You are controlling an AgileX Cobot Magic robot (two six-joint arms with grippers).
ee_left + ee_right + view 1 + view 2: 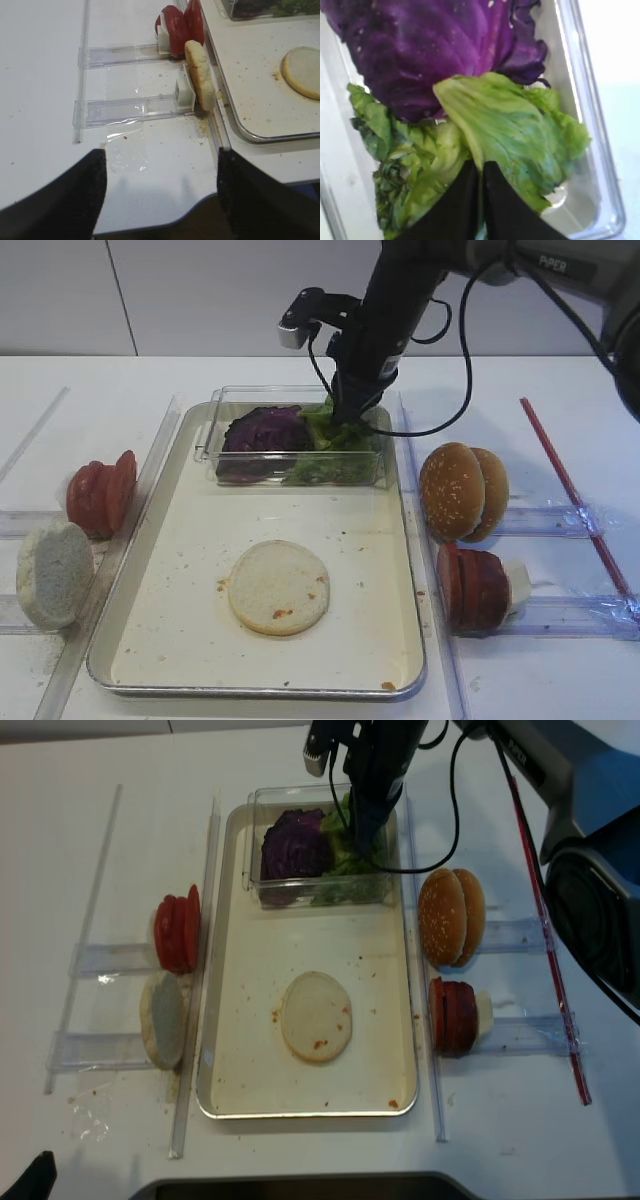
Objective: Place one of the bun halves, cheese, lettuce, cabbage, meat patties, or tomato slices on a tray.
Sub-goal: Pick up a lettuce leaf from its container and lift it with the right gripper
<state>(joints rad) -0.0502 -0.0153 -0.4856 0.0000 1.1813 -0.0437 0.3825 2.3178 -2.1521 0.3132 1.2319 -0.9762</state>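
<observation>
My right gripper (346, 416) (481, 169) reaches down into the box at the tray's far end, shut on a green lettuce (335, 438) (510, 125) leaf. Purple cabbage (265, 430) (430, 50) lies beside it on the left. On the metal tray (190, 570) lies one pale bun half (278, 587). Left of the tray stand tomato slices (100, 495) and another pale bun half (55, 573). Sesame bun halves (462, 490) and meat patties (475, 588) stand to the right. Cheese is out of view. My left gripper (161, 155) hangs open over the table's near-left edge.
The leaves sit in a clear plastic box (212, 445) resting on the tray's far end. Clear plastic rails (560, 520) hold the upright food on both sides. A red strip (570, 490) runs along the table at the right.
</observation>
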